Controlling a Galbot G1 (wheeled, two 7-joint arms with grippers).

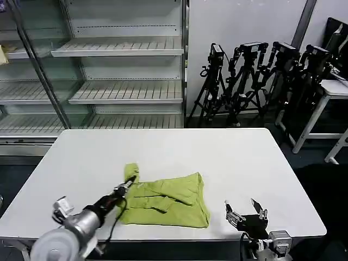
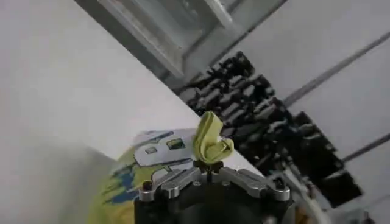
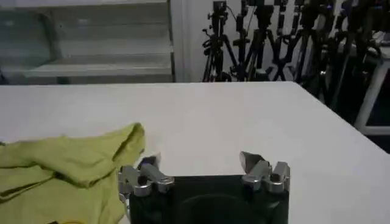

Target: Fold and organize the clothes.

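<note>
One lime T-shirt [image 1: 168, 200], with a coloured picture printed on it, is lying crumpled on the white bench [image 1: 217, 157], toward the near edge and a bit left of centre. One corner of it is sticking up off the bench at the shirt's left end.

Left pincer [image 1: 128, 182] is pinching that raised bit of fabric: in the left wrist view the fingers [image 2: 177, 180] are sitting closed together with a small fold of the T-shirt [image 2: 212, 141] caught between them. The shirt's large printed picture is showing just behind the pincer there, too blurred to read.

Right pincer [image 1: 246, 209] is hovering over the near right part of the bench, just right of the shirt, holding nothing, fingers spread wide; the right wrist view shows both fingertips [image 3: 251, 161] well apart with bare bench between.

No containers on the bench. Behind it: one shelving unit [image 1: 119, 49] with several tiers, and a cluster of about four black tripods [image 1: 255, 81].
</note>
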